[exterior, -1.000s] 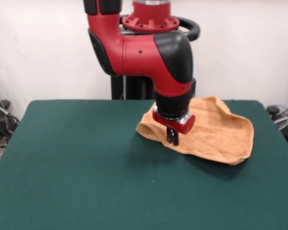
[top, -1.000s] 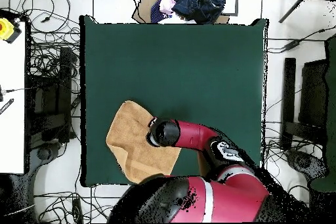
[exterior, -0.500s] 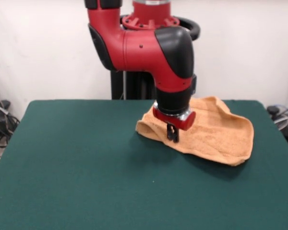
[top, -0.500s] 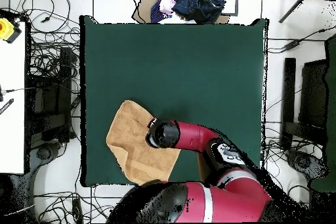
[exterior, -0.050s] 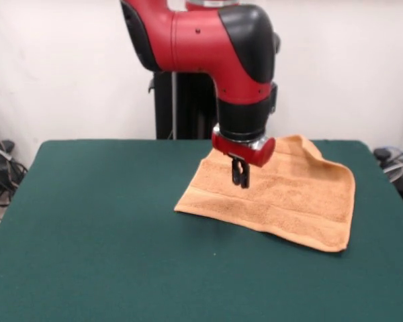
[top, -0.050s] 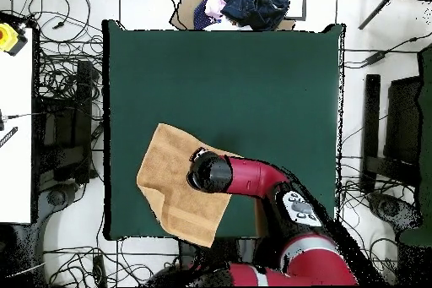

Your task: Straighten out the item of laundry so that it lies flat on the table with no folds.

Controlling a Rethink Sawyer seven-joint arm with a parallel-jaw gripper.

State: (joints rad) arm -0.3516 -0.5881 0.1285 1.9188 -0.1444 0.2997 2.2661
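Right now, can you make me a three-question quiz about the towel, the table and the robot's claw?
1. Where is the towel in the front view?
A. right side of the table
B. left side
C. on the floor

2. What colour is the table?
A. white
B. dark green
C. blue

3. What is the claw doing?
A. lying on the table
B. hanging above the towel
C. carrying the whole towel high up

Answers: 1 A, the towel lies right of centre. 2 B, green cloth covers it. 3 B, towel lies on the table below it.

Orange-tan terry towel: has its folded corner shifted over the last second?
Yes. The orange-tan terry towel's corner spread out toward the picture's left across the dark green felt table, now lying flatter.
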